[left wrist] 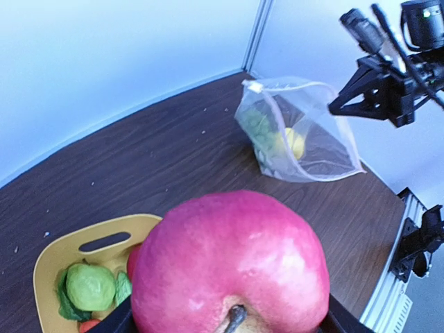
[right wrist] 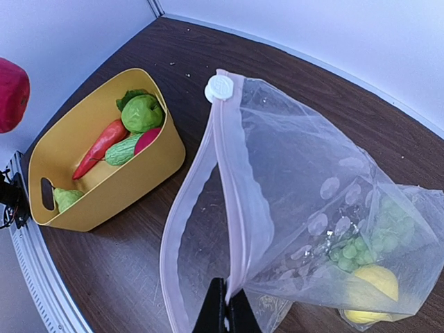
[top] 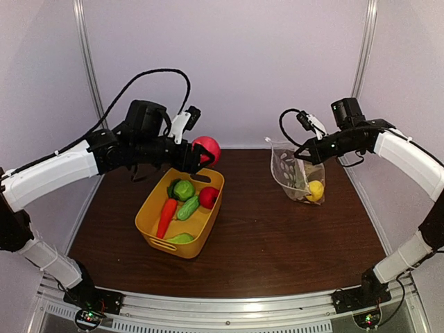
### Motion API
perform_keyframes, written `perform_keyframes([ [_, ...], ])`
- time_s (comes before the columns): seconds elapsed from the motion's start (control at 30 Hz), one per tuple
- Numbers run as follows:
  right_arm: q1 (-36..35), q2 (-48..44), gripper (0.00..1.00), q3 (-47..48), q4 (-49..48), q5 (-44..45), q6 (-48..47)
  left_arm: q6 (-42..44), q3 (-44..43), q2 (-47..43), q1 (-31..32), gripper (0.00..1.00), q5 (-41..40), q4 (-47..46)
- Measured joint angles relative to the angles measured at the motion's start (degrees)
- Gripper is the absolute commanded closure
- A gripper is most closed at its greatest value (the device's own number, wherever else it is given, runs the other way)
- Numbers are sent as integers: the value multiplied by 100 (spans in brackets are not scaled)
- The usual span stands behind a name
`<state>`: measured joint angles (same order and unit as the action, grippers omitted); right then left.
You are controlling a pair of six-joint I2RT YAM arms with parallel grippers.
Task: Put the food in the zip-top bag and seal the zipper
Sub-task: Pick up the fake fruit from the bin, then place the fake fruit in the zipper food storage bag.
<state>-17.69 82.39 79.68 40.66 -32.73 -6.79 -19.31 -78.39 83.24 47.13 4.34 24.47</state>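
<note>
The left gripper [top: 200, 158] is closed around a glossy red plastic apple [left wrist: 229, 270], its fingers only just showing at either side of the fruit in the wrist view. It holds the apple in the air above the far rim of the yellow plastic tub [top: 149, 223].

Inside the tub lie an orange carrot [top: 166, 215], a ridged green cucumber [top: 188, 208], a round green cabbage with its outer leaves and a second red apple [top: 208, 197]. At the tub's near end sits a pale green piece [top: 180, 238], probably the pear, though it is half hidden.

The right gripper [right wrist: 223, 311] is pinched shut on the pale zipper strip [right wrist: 225, 194] of the clear dotted zip-top bag [right wrist: 298, 180]. It lifts the mouth, which gapes towards the tub. A white slider [right wrist: 219, 87] sits at the strip's far end. The bag hangs well to the right of the tub, with its bottom on the dark wooden table [top: 277, 236]. A yellow lemon [right wrist: 374, 281] and green grapes [right wrist: 350, 250] lie in it.
</note>
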Motion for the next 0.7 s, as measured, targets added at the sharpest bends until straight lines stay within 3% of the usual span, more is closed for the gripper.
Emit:
perform_keyframes([
  [0.4,-96,55,100,153,212,76,-63,-15,-131,131,455,41,542,-1067],
  [0.7,-201,52,100,310,363,76,-57,-494,-221,1062,879,44,999,-2243],
])
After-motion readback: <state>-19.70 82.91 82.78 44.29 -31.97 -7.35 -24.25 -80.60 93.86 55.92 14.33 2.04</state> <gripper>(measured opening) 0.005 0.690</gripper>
